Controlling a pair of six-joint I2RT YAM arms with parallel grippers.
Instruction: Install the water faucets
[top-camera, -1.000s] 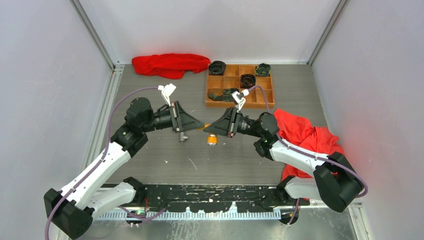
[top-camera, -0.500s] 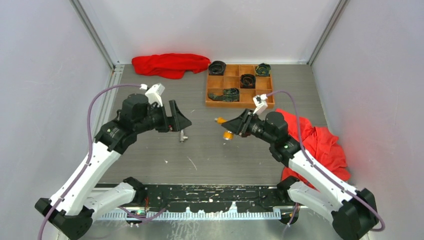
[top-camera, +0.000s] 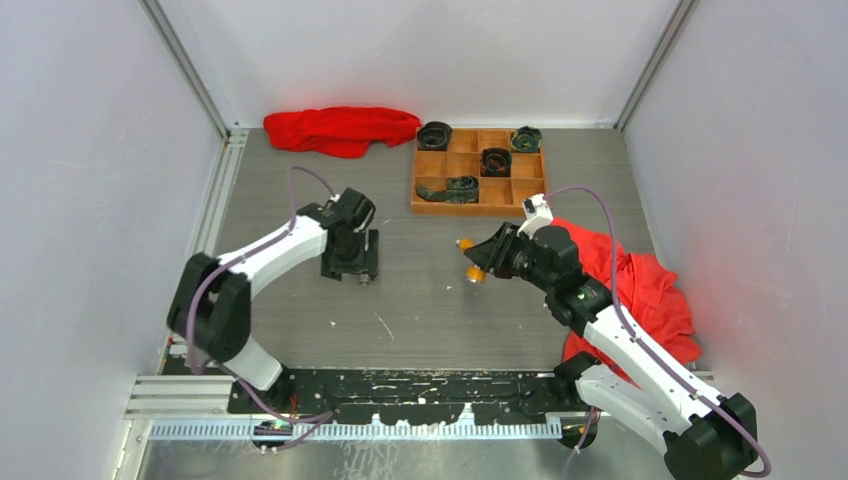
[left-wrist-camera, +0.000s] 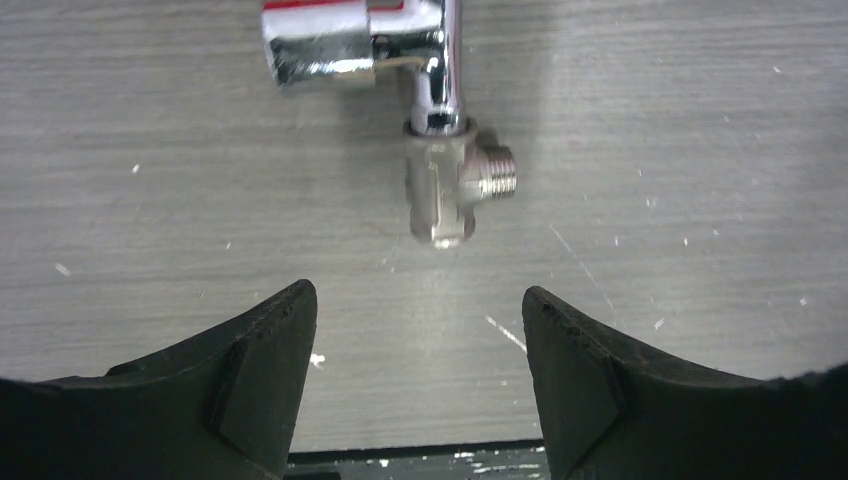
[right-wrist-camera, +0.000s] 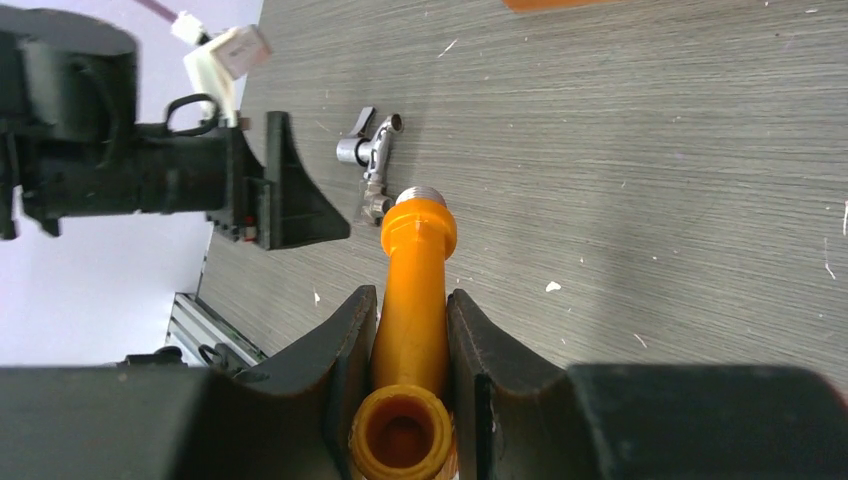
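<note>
The shiny silver water faucet (left-wrist-camera: 440, 170) lies on the grey table, its chrome handle (left-wrist-camera: 320, 40) at the top of the left wrist view. My left gripper (left-wrist-camera: 420, 300) points down just short of it, open and holding nothing. From above, the left gripper (top-camera: 352, 266) hangs over the silver faucet (top-camera: 366, 275). My right gripper (right-wrist-camera: 412, 300) is shut on the orange-yellow faucet (right-wrist-camera: 418, 240), whose threaded end points toward the silver faucet (right-wrist-camera: 370, 165). In the top view the right gripper (top-camera: 480, 262) holds the orange faucet (top-camera: 465, 243) above the table's middle.
A wooden compartment tray (top-camera: 478, 209) at the back holds several dark rolled items (top-camera: 495, 160). One red cloth (top-camera: 340, 128) lies at the back left. Another red cloth (top-camera: 625, 275) lies under the right arm.
My left gripper has opened and swung round to point down over the silver faucet. The right gripper has pulled away to the right with the orange faucet.
</note>
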